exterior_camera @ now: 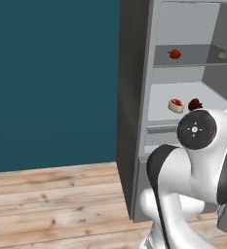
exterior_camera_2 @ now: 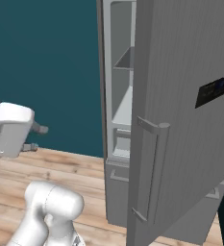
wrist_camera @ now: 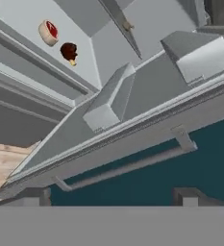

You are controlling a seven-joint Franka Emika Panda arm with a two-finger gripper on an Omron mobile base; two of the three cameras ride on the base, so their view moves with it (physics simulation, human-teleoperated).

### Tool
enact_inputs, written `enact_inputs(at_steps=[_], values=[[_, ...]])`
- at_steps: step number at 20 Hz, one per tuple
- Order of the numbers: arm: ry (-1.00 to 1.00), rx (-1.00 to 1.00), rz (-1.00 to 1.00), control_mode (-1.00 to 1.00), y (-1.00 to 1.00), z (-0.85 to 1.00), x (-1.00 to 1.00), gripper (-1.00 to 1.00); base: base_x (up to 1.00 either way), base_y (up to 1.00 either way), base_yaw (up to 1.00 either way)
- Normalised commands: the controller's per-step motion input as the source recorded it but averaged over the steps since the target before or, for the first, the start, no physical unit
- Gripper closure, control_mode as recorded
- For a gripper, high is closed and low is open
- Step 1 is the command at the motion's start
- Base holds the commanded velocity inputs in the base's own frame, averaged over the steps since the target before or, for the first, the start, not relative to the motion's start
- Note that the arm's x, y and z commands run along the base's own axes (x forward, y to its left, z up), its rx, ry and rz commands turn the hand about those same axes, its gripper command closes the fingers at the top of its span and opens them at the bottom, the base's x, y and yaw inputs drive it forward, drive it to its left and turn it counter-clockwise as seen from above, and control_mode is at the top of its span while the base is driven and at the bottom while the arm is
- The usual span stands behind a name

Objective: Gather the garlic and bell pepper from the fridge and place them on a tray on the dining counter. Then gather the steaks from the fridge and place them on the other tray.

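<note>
Teal wall (exterior_camera: 51, 78), plank floor (exterior_camera: 51, 204), open fridge (exterior_camera: 134, 97)

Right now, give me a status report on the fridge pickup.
Pincer open, empty, outside fridge. Bell pepper and garlic on upper shelf, steaks below. Door open, nothing blocking.

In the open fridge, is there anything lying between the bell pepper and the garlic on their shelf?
No. In the left base view the shelf between the bell pepper and the garlic is bare; both steaks lie one shelf lower in the fridge.
</note>
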Motion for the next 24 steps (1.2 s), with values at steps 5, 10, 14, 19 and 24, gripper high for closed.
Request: enact_inputs(at_steps=[5,10,14,19,24], values=[[0.44,-0.07,0.0,-1.0,-0.55,-0.16,1.0,-1.0,0.0,0.0,0.0],[0.36,-0.08,0.0,-1.0,-0.55,-0.3,1.0,-1.0,0.0,0.0,0.0],[0.25,-0.06,0.0,-1.0,-0.59,-0.39,1.0,-1.0,0.0,0.0,0.0],[0.21,-0.07,0.0,-1.0,-0.65,-0.58,0.97,-1.0,0.0,0.0,0.0],[0.06,-0.09,0.0,-1.0,-0.3,-0.86,0.32,-1.0,0.0,0.0,0.0]])
